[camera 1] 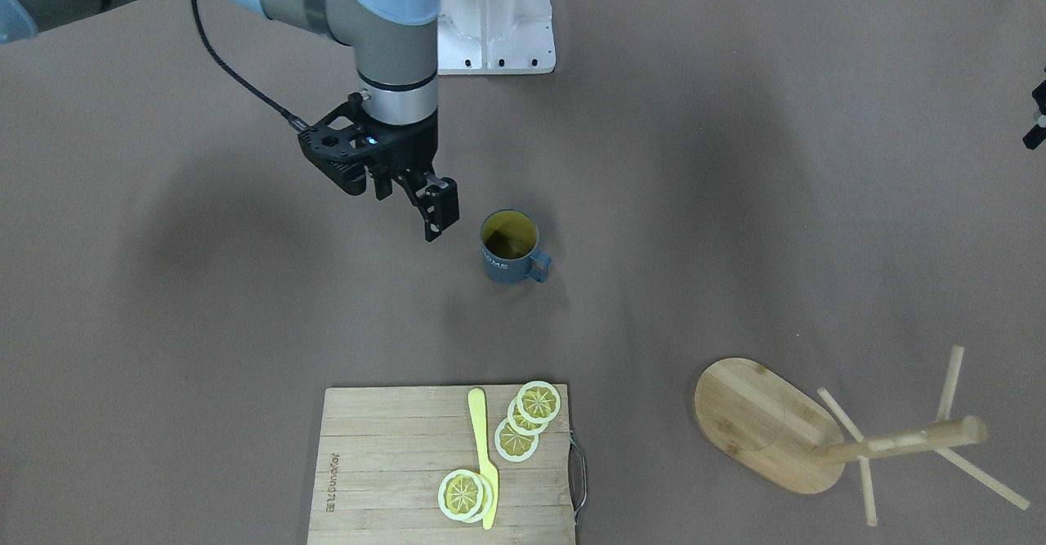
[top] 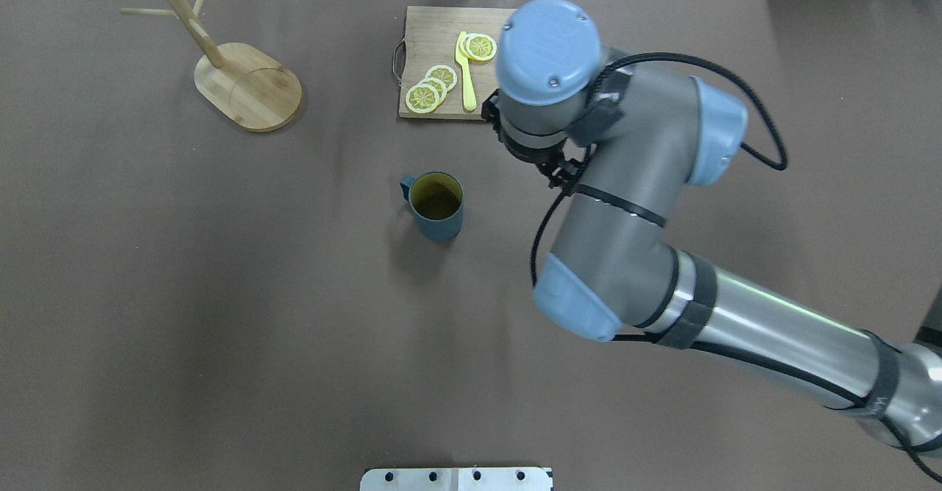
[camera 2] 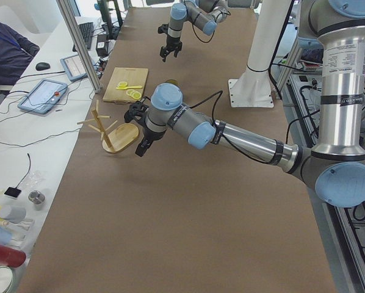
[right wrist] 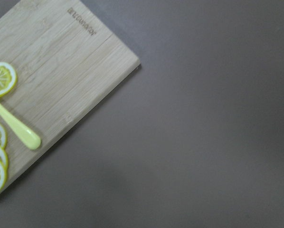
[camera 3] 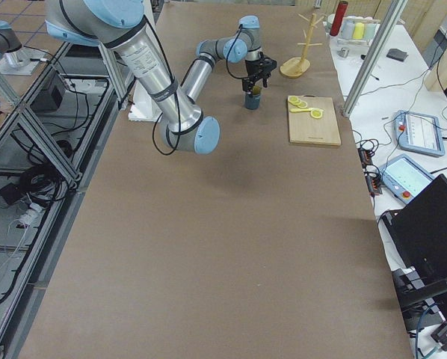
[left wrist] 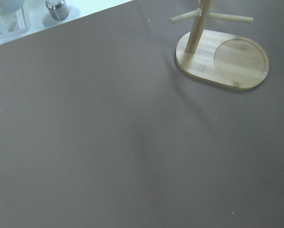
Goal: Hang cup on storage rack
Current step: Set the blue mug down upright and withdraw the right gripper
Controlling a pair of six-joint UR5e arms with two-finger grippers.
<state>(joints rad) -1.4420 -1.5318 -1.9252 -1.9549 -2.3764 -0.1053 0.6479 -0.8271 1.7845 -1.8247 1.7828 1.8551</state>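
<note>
The dark slate-blue cup (camera 1: 511,249) with a yellow-green inside stands upright mid-table, its handle toward the rack's side; it also shows in the overhead view (top: 436,206). The bamboo storage rack (camera 1: 760,422) stands at the far left corner (top: 248,87) with bare pegs, and fills the top of the left wrist view (left wrist: 227,61). My right gripper (camera 1: 413,198) hangs open and empty above the table, close beside the cup. In the overhead view its own wrist partly hides it. My left gripper (camera 2: 141,148) hovers off the table's left end; it is open.
A slatted cutting board (camera 1: 384,447) at the table's far edge carries lemon slices (camera 1: 539,402) and a yellow knife (camera 1: 482,447); its corner shows in the right wrist view (right wrist: 61,71). A white mount plate (camera 1: 494,30) sits at the robot's base.
</note>
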